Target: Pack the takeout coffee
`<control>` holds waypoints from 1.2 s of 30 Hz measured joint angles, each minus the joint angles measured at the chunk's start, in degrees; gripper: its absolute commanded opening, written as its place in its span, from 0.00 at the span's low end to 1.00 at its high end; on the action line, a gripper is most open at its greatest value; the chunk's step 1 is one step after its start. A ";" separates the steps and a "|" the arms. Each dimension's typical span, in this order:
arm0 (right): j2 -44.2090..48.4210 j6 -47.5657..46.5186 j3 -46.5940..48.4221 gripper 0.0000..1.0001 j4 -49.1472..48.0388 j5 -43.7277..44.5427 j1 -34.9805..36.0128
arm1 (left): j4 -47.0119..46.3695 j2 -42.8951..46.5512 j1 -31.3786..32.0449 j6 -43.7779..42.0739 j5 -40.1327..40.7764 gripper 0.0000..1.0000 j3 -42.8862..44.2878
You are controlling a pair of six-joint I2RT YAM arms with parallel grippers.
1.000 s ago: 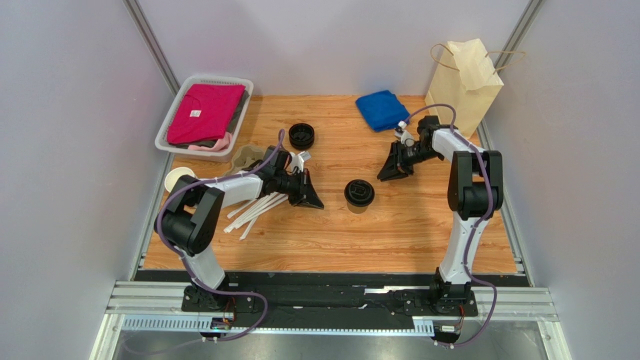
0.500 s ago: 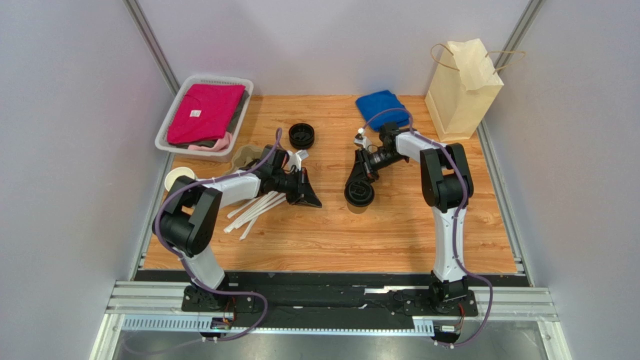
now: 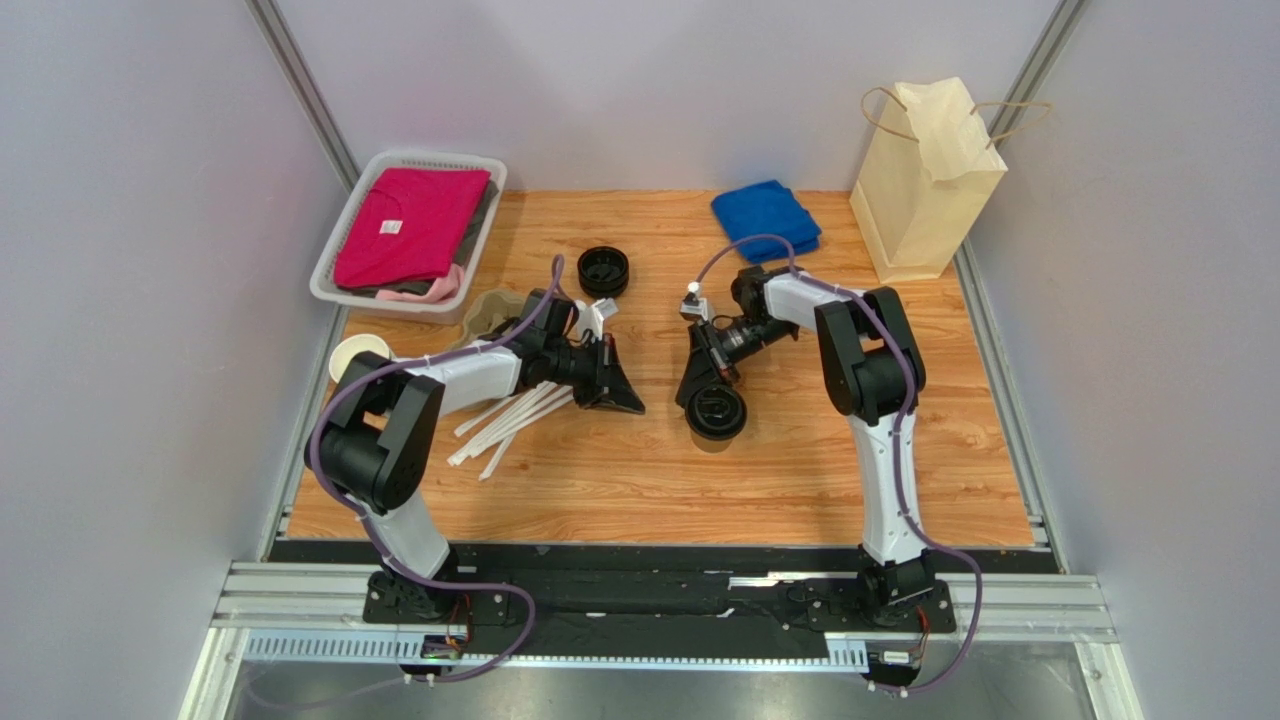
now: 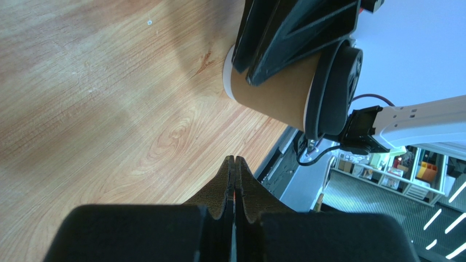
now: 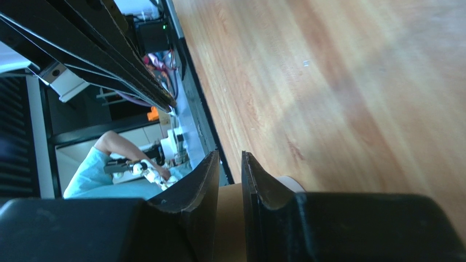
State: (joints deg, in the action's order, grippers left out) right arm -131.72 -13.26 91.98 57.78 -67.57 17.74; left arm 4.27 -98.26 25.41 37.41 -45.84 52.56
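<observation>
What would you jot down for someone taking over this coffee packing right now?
Left gripper: shut, empty, beside the straws.
Right gripper: jaws slightly apart, at the cup; no grip visible.
Cup: lidded, upright on the table, near its middle.
Bag: standing at the far right corner.
Done: cup lidded.
Left: grasp cup, place it in the bag.

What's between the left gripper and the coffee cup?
The right gripper's fingertips are between the left gripper and the coffee cup, as the top view shows.
</observation>
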 measured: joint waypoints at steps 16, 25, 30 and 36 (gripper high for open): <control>17.07 8.72 1.36 0.26 -1.22 4.98 -15.37 | -5.46 4.83 6.45 5.44 -2.86 0.01 7.41; 39.74 16.59 -20.50 0.22 -2.69 4.02 -14.34 | -8.15 -1.07 13.22 12.39 -2.25 0.00 14.27; 39.12 20.59 -25.77 0.21 -5.70 4.98 -13.18 | -7.89 -3.15 13.57 14.23 -1.55 0.00 13.29; 36.61 23.28 -27.17 0.20 -9.77 5.88 -11.74 | -7.87 -4.81 13.51 14.19 -0.94 0.00 12.74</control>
State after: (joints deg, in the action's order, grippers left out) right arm -95.11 10.02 64.82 48.01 -61.69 6.00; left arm -3.60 -103.07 38.92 51.59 -46.78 65.30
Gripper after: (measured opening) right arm 0.207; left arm 0.007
